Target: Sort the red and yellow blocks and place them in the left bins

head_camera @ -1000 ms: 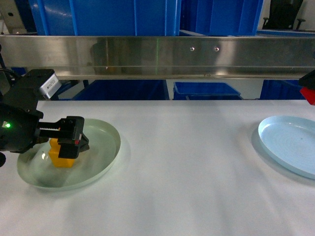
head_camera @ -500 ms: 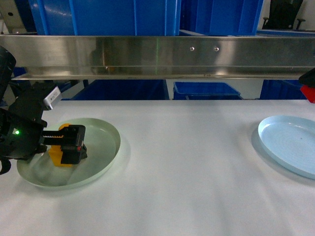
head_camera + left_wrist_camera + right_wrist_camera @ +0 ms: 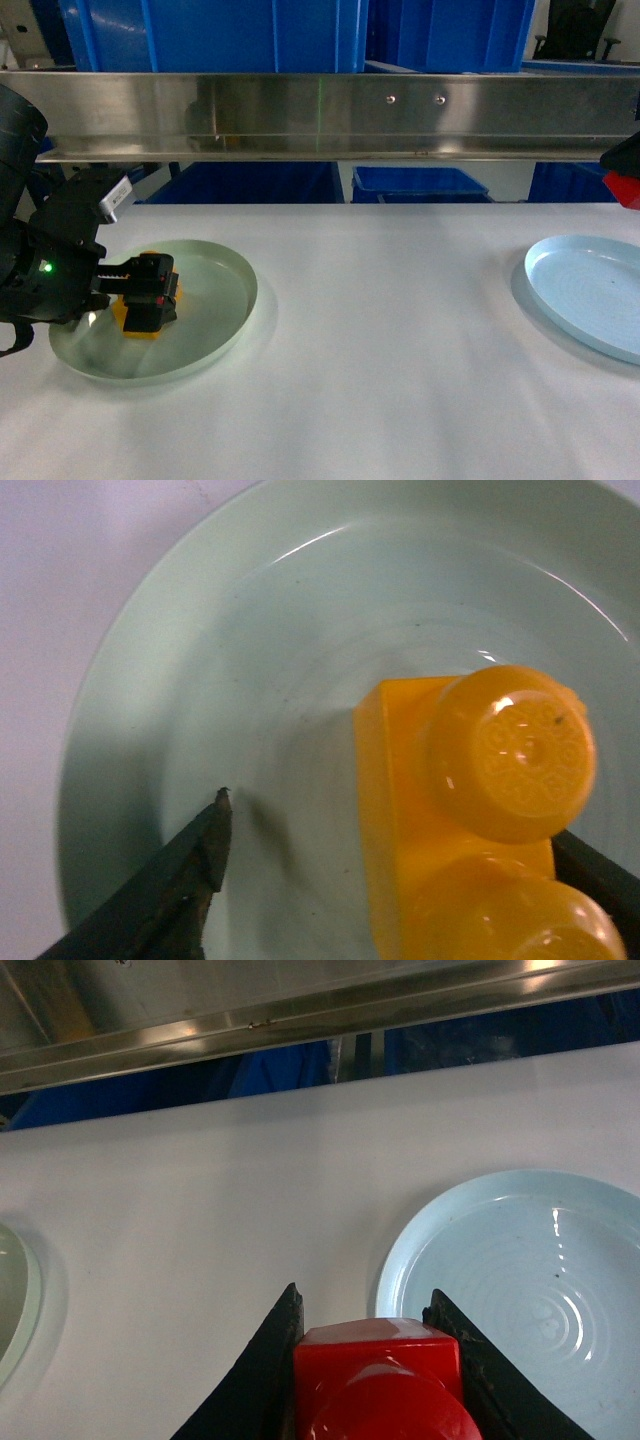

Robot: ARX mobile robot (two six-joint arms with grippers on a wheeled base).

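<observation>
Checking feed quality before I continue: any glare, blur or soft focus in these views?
Head view: sharp, with glare streaks on the steel rail and a faint sheen on the green plate. Left wrist view: yellow block soft and very close, highlights on its studs. Right wrist view: red block slightly blurred, glints on the blue plate.

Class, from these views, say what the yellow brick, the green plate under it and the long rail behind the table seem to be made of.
Yellow brick: glossy moulded plastic, bright highlights on its studs. Pale green plate: smooth, probably plastic or melamine, with soft glare arcs. Rail: brushed steel by its look, with grey and pale reflections.
</observation>
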